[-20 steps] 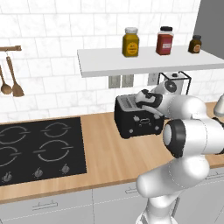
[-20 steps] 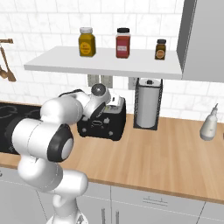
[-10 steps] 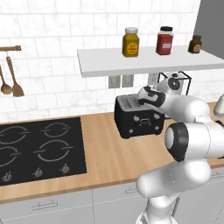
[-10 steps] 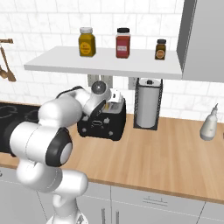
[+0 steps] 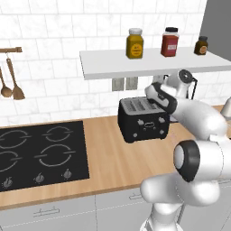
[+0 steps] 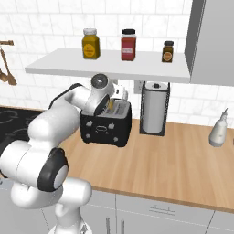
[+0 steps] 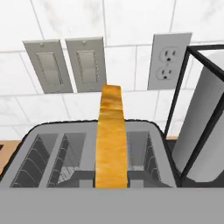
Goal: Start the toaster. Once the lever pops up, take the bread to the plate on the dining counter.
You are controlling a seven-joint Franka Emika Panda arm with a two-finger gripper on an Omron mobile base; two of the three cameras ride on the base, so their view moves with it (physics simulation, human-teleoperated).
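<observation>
The gripper (image 6: 111,104) hangs right over the toaster (image 5: 143,120), jaws clamped on the bread (image 7: 112,139), which stands on edge between them in the hand view, its golden-brown crust facing the camera and running up toward twelve o'clock. Below it the toaster's grey slots open at about seven and five o'clock. In the right base view the slice (image 6: 111,105) sits just above the toaster top (image 6: 106,123), so by the look of it this is the lift-out step: toasting done, bread being drawn clear. Next comes a straight pull upward, keeping under the shelf (image 6: 109,64) at twelve o'clock, then a carry to the plate on the dining counter.
</observation>
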